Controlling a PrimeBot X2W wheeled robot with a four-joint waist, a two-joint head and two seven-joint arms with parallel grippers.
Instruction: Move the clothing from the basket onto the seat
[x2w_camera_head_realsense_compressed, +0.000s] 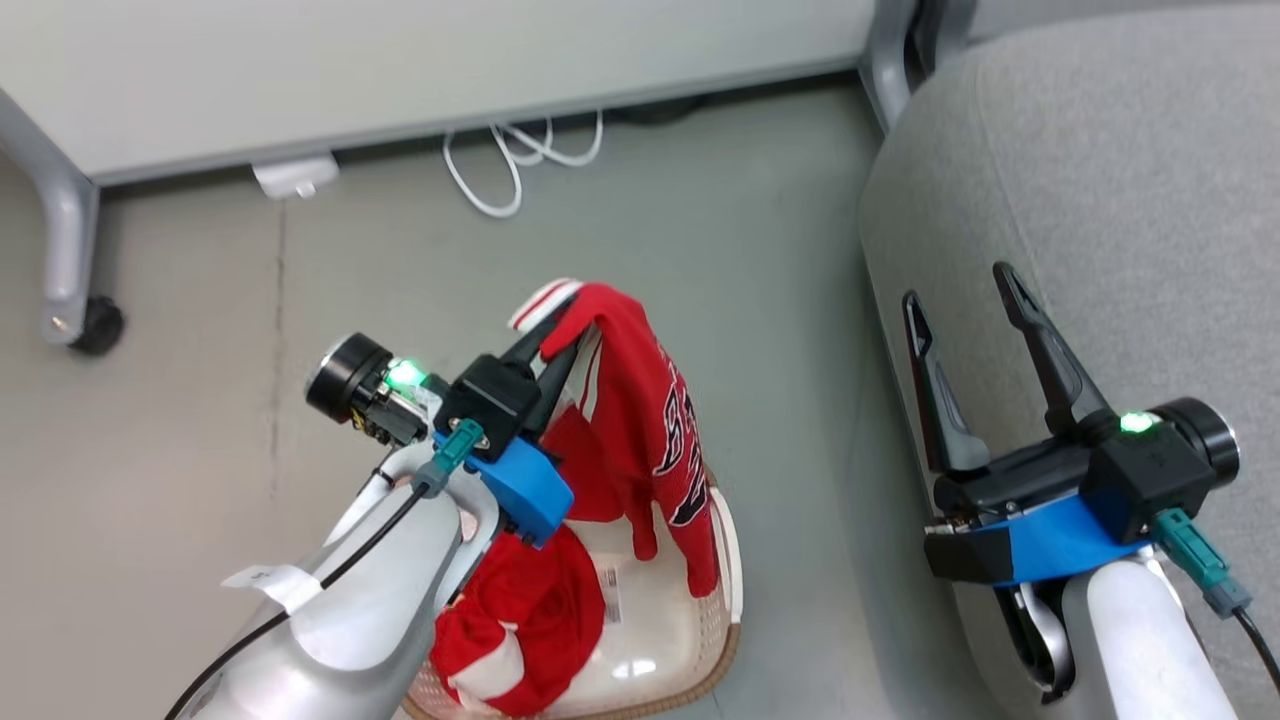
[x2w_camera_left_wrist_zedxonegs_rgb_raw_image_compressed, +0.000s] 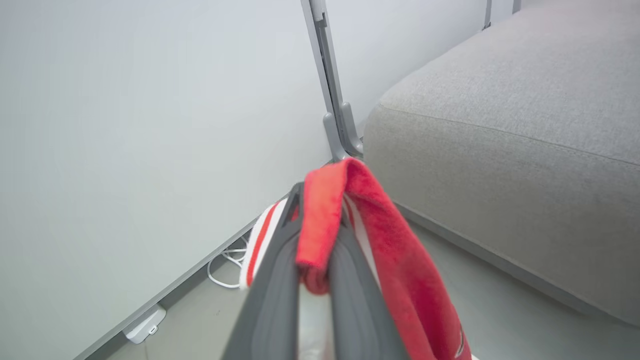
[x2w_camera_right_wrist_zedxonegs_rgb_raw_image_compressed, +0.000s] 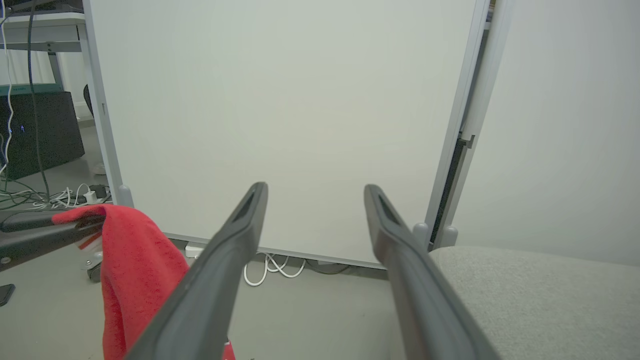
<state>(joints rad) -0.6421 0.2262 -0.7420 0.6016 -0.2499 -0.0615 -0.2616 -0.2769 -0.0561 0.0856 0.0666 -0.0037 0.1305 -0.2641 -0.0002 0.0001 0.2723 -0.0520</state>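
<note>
Since the left claw (x2w_camera_head_realsense_compressed: 560, 335) pinches just a thin fold of jersey (x2w_camera_head_realsense_compressed: 650, 420), it may slip into the basket (x2w_camera_head_realsense_compressed: 727, 560); the right claw (x2w_camera_head_realsense_compressed: 960, 285) stands spread.

There are 2 red garments (x2w_camera_head_realsense_compressed: 650, 420), 1 basket (x2w_camera_head_realsense_compressed: 731, 560), 1 seat (x2w_camera_head_realsense_compressed: 1100, 150), 1 left claw (x2w_camera_head_realsense_compressed: 556, 330) and 1 right claw (x2w_camera_head_realsense_compressed: 958, 286).
</note>
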